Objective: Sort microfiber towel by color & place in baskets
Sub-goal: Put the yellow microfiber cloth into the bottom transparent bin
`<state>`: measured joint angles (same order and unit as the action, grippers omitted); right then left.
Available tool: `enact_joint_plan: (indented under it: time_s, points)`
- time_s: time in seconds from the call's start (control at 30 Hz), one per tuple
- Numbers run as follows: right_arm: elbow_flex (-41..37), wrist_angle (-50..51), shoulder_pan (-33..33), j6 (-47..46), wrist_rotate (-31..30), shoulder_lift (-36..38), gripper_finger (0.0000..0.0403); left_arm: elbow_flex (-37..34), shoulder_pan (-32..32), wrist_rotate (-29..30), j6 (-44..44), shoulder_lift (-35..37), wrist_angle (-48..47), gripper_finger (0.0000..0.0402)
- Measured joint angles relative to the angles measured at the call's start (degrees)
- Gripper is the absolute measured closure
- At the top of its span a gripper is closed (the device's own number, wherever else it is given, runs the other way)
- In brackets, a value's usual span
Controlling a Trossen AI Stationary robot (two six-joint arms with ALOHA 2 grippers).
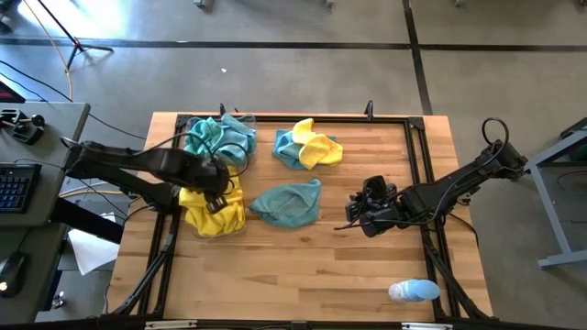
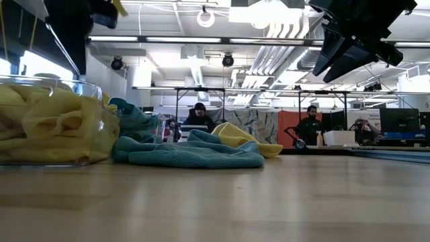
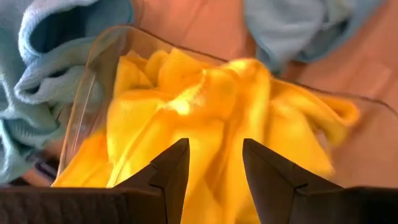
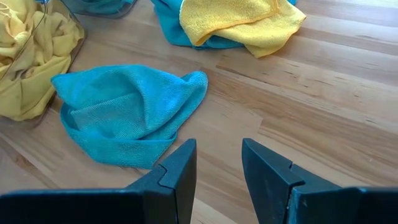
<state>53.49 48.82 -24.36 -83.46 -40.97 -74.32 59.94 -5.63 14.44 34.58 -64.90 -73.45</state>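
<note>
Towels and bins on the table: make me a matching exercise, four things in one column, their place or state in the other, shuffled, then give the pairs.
Things:
1. lone teal towel
2. yellow towel lying loose
3. left pincer
4. right pincer

Places or states:
A. draped over another teal towel at the far side
B. over the bin of yellow towels, jaws open, empty
C. flat on bare wood mid-table, touching nothing else
D. above bare wood beside the lone teal towel, jaws open, empty

Pairs: 1-C, 2-A, 3-B, 4-D

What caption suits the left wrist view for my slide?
Open left gripper over the yellow towels piled in their clear basket.
</note>
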Motion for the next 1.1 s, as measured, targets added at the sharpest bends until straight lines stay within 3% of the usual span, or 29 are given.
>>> enact_joint_plan:
  time_s: [0.13, 0.3, 0.63, 1.1]
  points:
    - [0.00, 0.24, 0.00, 0.00, 0.00, 0.00, 0.0279, 2.75, -0.17, -2.12, 0.41, 0.04, -7.82, 0.0260]
    - [0.00, 0.24, 0.00, 0.00, -0.05, 0.00, 0.0279, 0.03, -1.54, -2.60, 1.13, 0.06, -14.41, 0.0260]
    - [0.00, 0.24, 0.00, -0.07, -1.37, 0.00, 0.0279, -16.26, -3.02, -6.83, 0.28, 0.02, -2.18, 0.0261]
    - [0.00, 0.20, 0.00, -0.22, -2.56, -0.02, 0.0279, -16.04, -0.32, -6.43, -8.11, -4.81, 3.58, 0.0261]
